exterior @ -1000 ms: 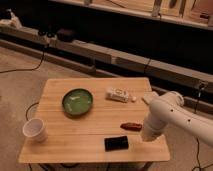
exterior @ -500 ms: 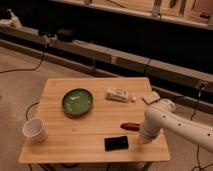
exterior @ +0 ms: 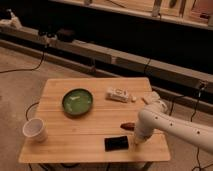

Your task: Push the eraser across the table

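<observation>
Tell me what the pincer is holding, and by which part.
Nothing: the shut pincer sits beside the flat black rectangular eraser lying on the light wooden slatted table.

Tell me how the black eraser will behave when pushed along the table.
The eraser lies flat and low, so it will probably slide rather than tip or roll. It looks like a stiff block, unlikely to bend. The shut gripper, low beside one short end, may turn it if contact is off-centre.

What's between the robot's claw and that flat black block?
Only bare slatted wooden table, in the camera view; the gripper hangs just beside the flat black rectangular eraser, near the front edge.
</observation>
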`<state>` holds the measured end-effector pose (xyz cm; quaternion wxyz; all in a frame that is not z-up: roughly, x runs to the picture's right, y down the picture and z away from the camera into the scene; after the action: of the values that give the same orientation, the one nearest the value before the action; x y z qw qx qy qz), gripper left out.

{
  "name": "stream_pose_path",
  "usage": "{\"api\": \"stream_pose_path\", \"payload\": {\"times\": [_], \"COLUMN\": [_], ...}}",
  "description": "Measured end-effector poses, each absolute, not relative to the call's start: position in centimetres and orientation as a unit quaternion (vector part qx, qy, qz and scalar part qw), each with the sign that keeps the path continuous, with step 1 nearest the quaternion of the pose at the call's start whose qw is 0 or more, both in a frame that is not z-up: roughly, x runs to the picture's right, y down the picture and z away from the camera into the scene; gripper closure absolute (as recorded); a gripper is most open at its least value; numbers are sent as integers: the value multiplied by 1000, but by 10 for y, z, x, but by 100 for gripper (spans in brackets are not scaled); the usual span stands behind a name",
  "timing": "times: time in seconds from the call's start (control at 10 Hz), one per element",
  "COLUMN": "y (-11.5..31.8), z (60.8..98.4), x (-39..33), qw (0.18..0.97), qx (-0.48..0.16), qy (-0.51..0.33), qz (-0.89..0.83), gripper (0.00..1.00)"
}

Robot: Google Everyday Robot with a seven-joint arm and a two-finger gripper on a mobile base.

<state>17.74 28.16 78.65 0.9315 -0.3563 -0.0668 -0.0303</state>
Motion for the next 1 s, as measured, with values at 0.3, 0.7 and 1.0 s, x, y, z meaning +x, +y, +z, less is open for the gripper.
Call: {"api": "stream_pose_path", "payload": {"times": [0.3, 0.7, 1.0], "y": [277, 272, 276], "z": [794, 789, 782], "x": [163, 133, 119], "qw": [932, 927, 921], "qx": [-354, -361, -376], "qy": [-73, -91, -80], "qz": [-42, -50, -59], "gripper": [98, 98, 98]}}
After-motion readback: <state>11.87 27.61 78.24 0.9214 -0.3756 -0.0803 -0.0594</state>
